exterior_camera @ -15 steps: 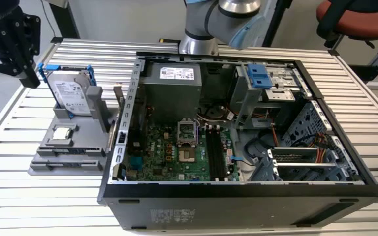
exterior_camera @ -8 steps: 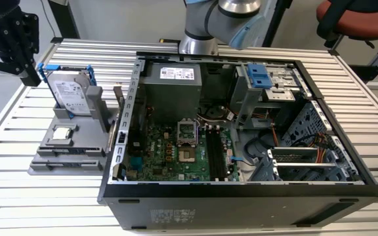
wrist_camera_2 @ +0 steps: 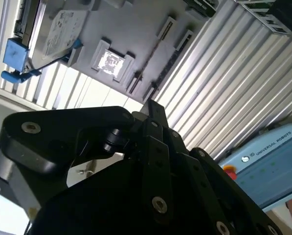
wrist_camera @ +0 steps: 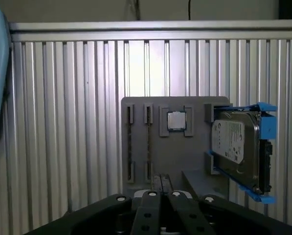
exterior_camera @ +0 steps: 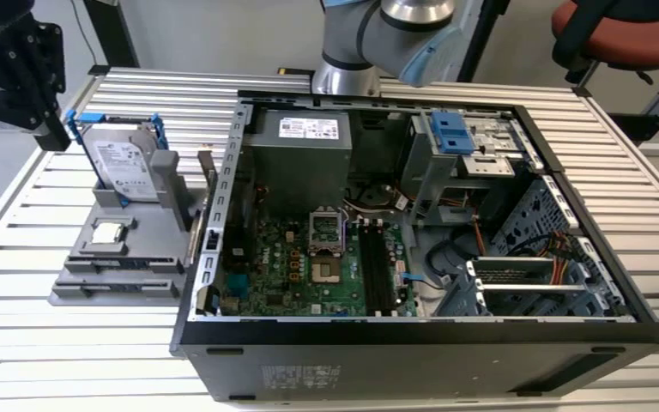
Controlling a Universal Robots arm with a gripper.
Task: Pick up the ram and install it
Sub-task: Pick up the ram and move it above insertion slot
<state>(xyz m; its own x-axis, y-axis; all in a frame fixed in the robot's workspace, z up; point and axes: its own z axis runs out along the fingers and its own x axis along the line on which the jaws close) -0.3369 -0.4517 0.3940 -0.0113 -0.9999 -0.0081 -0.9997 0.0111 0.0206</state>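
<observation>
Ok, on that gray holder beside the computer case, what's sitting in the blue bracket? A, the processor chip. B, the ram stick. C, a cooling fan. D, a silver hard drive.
D: in the first wrist view a silver hard drive stands on edge in the blue bracket at one side of the gray holder, while the small square processor chip lies flat in its own recess.
</observation>
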